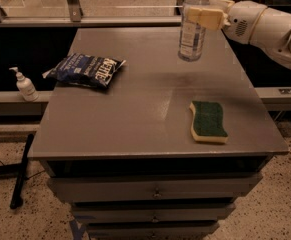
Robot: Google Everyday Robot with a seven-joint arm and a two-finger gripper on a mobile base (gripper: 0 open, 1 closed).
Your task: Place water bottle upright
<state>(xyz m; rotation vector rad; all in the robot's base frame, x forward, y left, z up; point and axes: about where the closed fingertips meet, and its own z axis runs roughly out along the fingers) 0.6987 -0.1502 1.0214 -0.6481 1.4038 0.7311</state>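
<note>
Camera view: water bottle upright at the table's far right, gripper clamped on it, release pending.

The water bottle (189, 41) stands vertical, cap up, with its base several cm above the grey table (135, 114) near the rear right corner. The gripper (192, 15) comes in from the right on the white arm (270, 26) and is clenched round the bottle's upper body, just below the shoulder. Orientation looks done. What looks left: lower the bottle to the table, let go, and draw clear without knocking it. The sponge (208, 121) lies well apart toward the front, and the chip bag (87, 70) is at the left. A pump dispenser (25, 85) sits off the table on a ledge.
</note>
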